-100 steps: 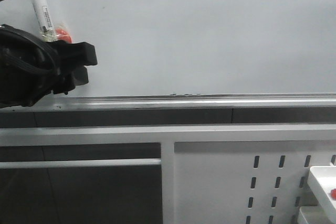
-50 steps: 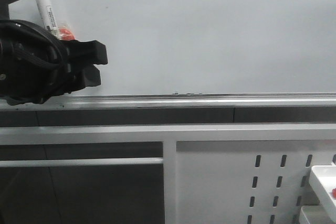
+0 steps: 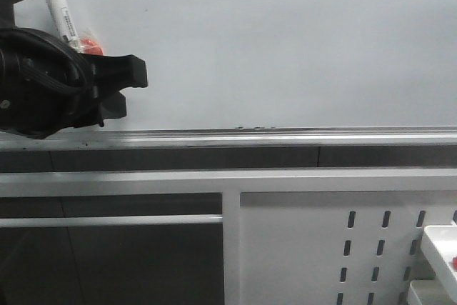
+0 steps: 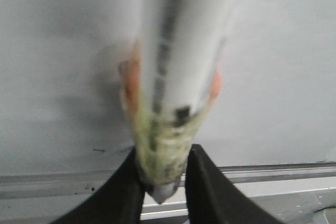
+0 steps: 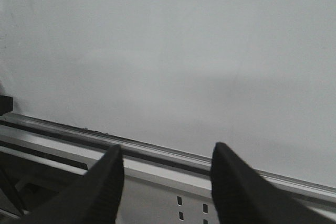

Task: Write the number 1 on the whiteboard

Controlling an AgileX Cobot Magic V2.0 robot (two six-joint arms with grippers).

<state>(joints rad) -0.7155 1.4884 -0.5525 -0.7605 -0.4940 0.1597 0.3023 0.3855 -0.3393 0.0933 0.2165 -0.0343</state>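
Observation:
The whiteboard (image 3: 285,41) fills the upper part of the front view, with its silver rail (image 3: 285,136) along the lower edge. No number 1 stroke shows on it in any view. My left gripper (image 3: 125,89) is at the far left in front of the board, shut on a white marker (image 3: 58,13) with a black cap that sticks up and tilts left. In the left wrist view the marker (image 4: 178,51) sits between the fingers of the left gripper (image 4: 161,153), blurred, with the board (image 4: 283,77) behind. My right gripper (image 5: 167,149) is open and empty, facing the board (image 5: 168,51).
A few small dark specks (image 3: 253,127) lie just above the rail. Below is a white frame with a perforated slotted panel (image 3: 343,248). A white tray (image 3: 439,244) holding something red (image 3: 453,262) sits at the lower right. Something orange (image 3: 89,42) shows beside the marker.
Over the last second my left gripper has moved a little to the right with the marker. In the last half second it has barely moved. The board is unchanged.

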